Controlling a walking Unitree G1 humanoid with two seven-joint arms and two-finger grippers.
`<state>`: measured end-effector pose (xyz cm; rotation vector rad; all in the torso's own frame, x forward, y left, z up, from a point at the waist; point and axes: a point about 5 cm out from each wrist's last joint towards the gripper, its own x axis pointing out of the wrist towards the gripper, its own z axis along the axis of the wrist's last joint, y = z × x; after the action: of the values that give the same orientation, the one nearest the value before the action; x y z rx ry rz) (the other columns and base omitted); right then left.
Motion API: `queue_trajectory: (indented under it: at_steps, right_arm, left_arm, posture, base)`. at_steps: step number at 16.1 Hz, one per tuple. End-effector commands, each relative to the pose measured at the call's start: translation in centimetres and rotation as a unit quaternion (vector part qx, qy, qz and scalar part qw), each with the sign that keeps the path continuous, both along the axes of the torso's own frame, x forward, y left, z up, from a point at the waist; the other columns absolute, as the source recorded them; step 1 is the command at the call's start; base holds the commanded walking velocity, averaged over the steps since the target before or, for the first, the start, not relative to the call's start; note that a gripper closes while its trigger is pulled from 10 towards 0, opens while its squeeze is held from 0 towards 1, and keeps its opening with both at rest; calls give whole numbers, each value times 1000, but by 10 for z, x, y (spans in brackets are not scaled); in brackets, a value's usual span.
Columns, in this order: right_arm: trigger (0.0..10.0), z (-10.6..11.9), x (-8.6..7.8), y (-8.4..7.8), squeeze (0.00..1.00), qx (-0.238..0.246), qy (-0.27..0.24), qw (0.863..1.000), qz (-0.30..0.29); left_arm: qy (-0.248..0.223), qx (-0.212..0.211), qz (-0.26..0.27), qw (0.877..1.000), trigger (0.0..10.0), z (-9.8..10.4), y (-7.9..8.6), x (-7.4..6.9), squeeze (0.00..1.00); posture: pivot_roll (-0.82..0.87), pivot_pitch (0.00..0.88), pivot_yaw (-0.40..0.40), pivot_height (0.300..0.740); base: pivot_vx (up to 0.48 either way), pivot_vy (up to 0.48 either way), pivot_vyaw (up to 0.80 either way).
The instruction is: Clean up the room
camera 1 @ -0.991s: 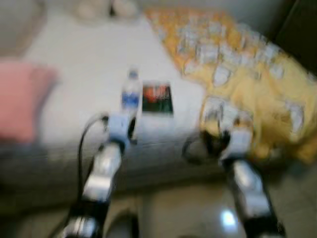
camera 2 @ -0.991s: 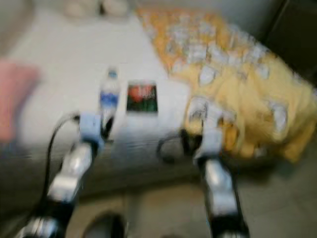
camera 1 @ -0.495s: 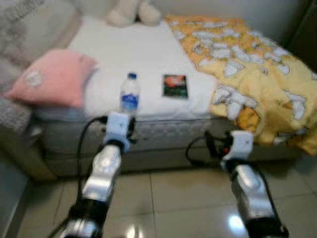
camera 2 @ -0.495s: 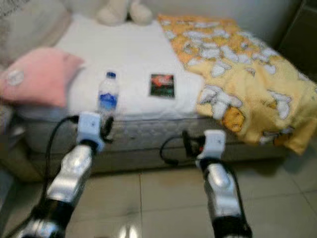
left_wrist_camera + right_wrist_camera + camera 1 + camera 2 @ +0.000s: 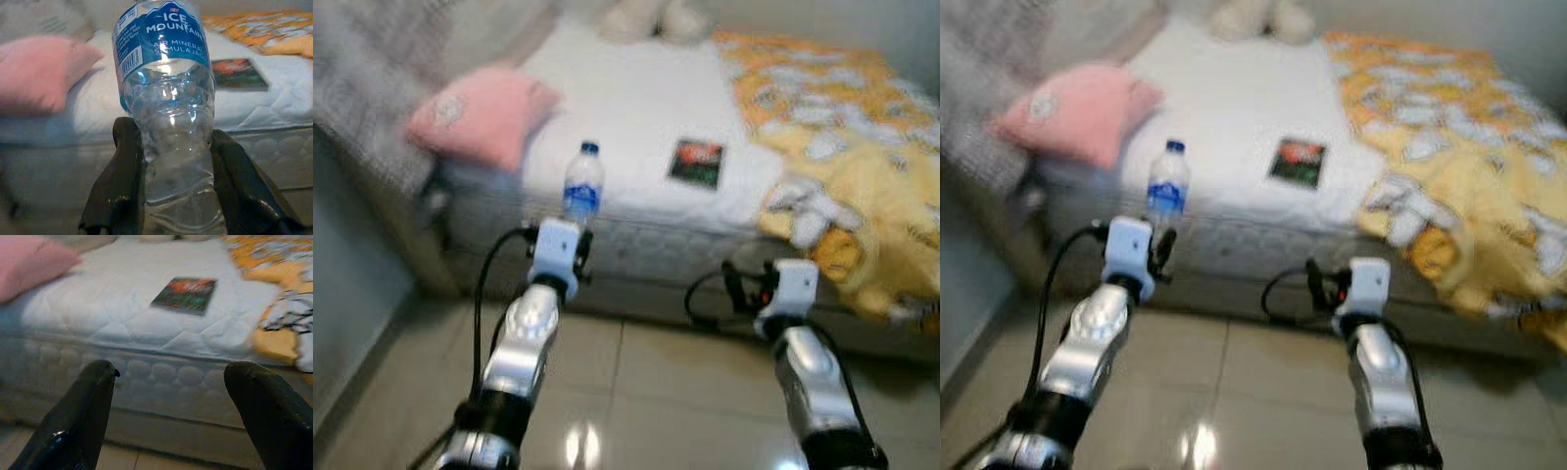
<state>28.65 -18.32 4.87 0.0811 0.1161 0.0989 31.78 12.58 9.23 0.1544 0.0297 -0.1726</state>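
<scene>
Here the bottle (image 5: 168, 122) stands clamped between left gripper (image 5: 178, 196) fingers.

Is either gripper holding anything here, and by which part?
The left gripper holds the water bottle by its lower body, below the label. The right gripper is open and holds nothing.

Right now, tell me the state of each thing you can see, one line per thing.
Water bottle: upright, clamped between the left gripper's fingers, cap on.
Left gripper: shut on the bottle.
Right gripper: open, holding nothing, aimed at the bed's edge.
Small booklet: lying flat on the mattress.
Pink pillow: resting on the bed.
Yellow blanket: rumpled, hanging over the bed's edge.
</scene>
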Motion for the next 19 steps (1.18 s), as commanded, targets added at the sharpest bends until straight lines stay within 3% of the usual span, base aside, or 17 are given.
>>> queue_trajectory:
  at_steps: [1,4,8,13,15,19]
  right_arm:
    - [10000,2,2,2,0,-2,-6,1000,6]
    - [10000,2,2,2,0,-4,-6,1000,7]
    - [10000,2,1,0,0,-10,-7,1000,8]
    - [10000,4,4,0,0,-14,-10,1000,8]
    - [10000,4,5,0,0,-14,-11,1000,9]
    - [10000,4,5,2,0,-18,-13,1000,13]
  left_arm:
    - [-16,2,2,1000,10000,7,3,2,0]
    - [-4,-18,10,1000,10000,4,4,5,0]
    - [-7,-4,17,1000,10000,3,5,6,0]
    - [-1,-9,37,999,10000,1,11,7,0]
    - [7,-18,46,999,10000,-1,14,7,0]
    - [4,2,45,999,10000,-3,17,6,0]
  posture:
    - [-14,0,-36,740]
    - [-19,0,-34,740]
    - [-29,0,-37,740]
    - [-24,0,-37,740]
    - [-23,0,-36,740]
    - [-28,0,-35,740]
  base:
    - [0,-480,513]
    - [0,-160,471]
    - [0,0,456]
    - [0,-445,454]
    - [0,0,450]
    - [0,0,447]
